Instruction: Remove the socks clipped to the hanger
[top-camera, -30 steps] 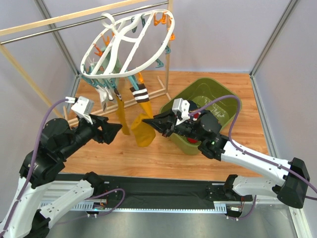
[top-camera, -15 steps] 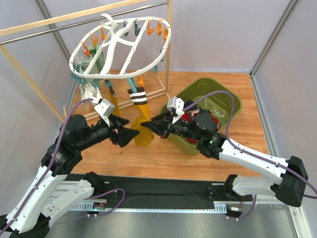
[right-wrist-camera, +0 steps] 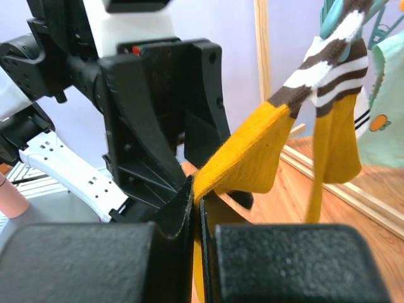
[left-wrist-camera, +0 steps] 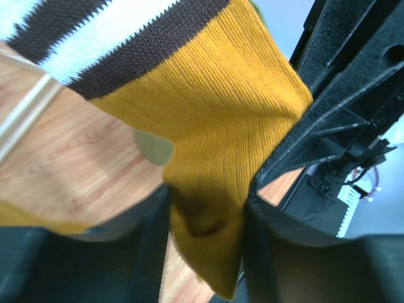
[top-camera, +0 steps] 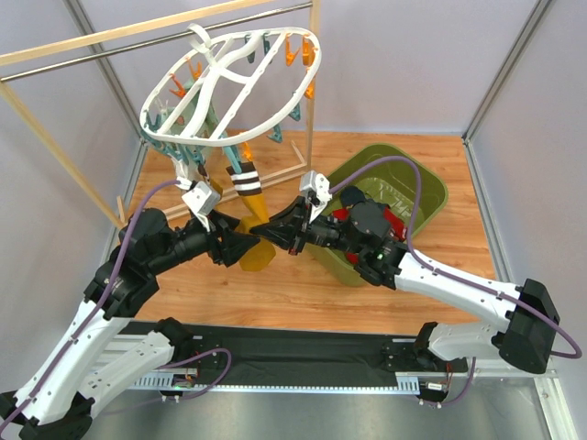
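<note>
**Entry: mustard sock (top-camera: 258,258), brown-and-white banded cuff.**

- **Location.** It hangs below the hanger (top-camera: 295,103), under the rim nearest your arms. The cuff is uppermost. The teal clip holding it can be picked out from above.
- **Long axis.** It runs from the cuff under the hanger down and outward toward you. The foot is drawn off plumb rather than hanging straight.
- **Right gripper (right-wrist-camera: 192,189).** It sits at the foot end, below the hanger. The fingers are pressed together with a fold of yellow knit pinched between the tips. Count this as your secure hold.
- **Left gripper (left-wrist-camera: 205,243).** It meets the right one almost nose to nose, on the hanger's left-hand side of the sock. Its fingers (left-wrist-camera: 136,252) stand apart, with the toe hanging down in the gap and brushing both inner faces. You cannot tell whether they bear on the fabric yet, so treat this hold as unconfirmed.
- **Nearer arm.** Both are at the sock, but only the right clearly has it.
- **Relation governing the pull.** The cuff is held above and both grippers are at the far end of the sock's length. Your likely release is a draw along that axis, down and away from the hanger.
- **Hazard.** The hanger sits tilted on its hook and will probably swing with the pull rather than resist it.
- **Also listed.** A green tub (top-camera: 417,188) lies below and to the right of the hanger.
</note>
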Robot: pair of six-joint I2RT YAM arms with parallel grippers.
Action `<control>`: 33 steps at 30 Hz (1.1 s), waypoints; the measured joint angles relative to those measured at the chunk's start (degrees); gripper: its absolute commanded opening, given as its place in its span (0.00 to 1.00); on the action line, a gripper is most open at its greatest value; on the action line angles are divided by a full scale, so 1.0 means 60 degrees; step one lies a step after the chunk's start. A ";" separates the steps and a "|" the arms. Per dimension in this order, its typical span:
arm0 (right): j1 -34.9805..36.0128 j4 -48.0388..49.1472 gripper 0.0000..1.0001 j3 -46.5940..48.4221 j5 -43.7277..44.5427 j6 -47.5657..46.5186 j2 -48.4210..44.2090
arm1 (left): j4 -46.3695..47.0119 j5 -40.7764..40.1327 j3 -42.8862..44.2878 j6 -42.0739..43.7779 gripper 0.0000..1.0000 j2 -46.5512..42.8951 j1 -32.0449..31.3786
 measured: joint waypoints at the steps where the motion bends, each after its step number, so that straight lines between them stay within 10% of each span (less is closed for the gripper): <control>1: 0.0000 0.0000 0.02 0.0058 -0.0025 0.0044 0.0044 | 0.0029 0.0040 0.0000 0.0040 0.30 0.0073 0.0000; 7: 0.0000 -0.0124 0.36 0.0459 -0.0058 0.0288 0.0372 | 0.0055 0.0237 0.0000 0.0262 0.00 0.0291 0.0000; 12: -0.0004 -0.1574 0.67 0.2055 0.0386 0.0135 0.0812 | 0.0069 0.0182 0.0000 0.0401 0.00 0.0142 0.0000; 21: -0.0164 -0.4113 0.71 0.6182 0.1461 -0.0404 0.2331 | 0.0142 0.0280 -0.0062 0.0499 0.00 -0.0127 0.0000; 33: -0.0317 -0.5366 0.71 0.7701 0.1424 -0.0430 0.3829 | 0.0259 0.0346 -0.0382 0.0656 0.00 -0.0674 0.0000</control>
